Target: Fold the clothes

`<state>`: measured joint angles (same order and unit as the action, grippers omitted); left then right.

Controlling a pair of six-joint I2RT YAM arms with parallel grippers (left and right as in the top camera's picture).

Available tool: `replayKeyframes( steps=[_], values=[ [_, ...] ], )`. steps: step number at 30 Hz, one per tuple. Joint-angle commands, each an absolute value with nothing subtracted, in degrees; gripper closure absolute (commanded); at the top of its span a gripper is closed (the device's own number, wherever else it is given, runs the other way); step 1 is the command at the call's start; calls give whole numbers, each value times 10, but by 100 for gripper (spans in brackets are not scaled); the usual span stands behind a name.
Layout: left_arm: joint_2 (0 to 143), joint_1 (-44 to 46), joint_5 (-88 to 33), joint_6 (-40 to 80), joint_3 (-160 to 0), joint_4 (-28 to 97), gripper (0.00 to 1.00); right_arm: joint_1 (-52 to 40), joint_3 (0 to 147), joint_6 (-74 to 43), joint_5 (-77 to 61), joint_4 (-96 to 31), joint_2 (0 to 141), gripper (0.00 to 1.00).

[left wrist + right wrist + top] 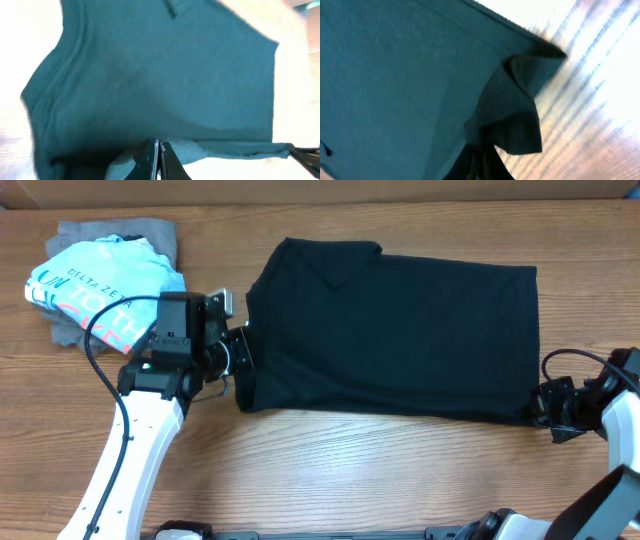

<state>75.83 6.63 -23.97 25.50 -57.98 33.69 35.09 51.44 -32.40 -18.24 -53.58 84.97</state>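
The black T-shirt [400,330] lies only partly flat across the middle of the wooden table, folded into a long rectangle, with the collar end at the left. My left gripper [240,365] is raised at its left end, shut on the shirt's edge; in the left wrist view the jaws [159,150] pinch a fold of the fabric [160,75]. My right gripper [540,408] is at the near right corner, shut on the shirt; in the right wrist view the jaws [481,157] hold a bunched flap of the shirt [395,75].
A light blue "DELTA ZETA" printed shirt [100,280] lies on a grey garment [120,235] at the table's far left. A black cable [100,350] loops beside the left arm. Bare wood [380,470] shows along the front.
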Motion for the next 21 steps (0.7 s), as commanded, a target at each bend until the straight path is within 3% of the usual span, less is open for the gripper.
replayKeyframes(
  steps=[1,21],
  values=[
    [766,64,-258,253,-591,303,96,350,524,-347,-183,-519,861,96],
    [852,76,-255,257,-591,155,95,349,524,-391,-184,-464,862,96]
  ],
)
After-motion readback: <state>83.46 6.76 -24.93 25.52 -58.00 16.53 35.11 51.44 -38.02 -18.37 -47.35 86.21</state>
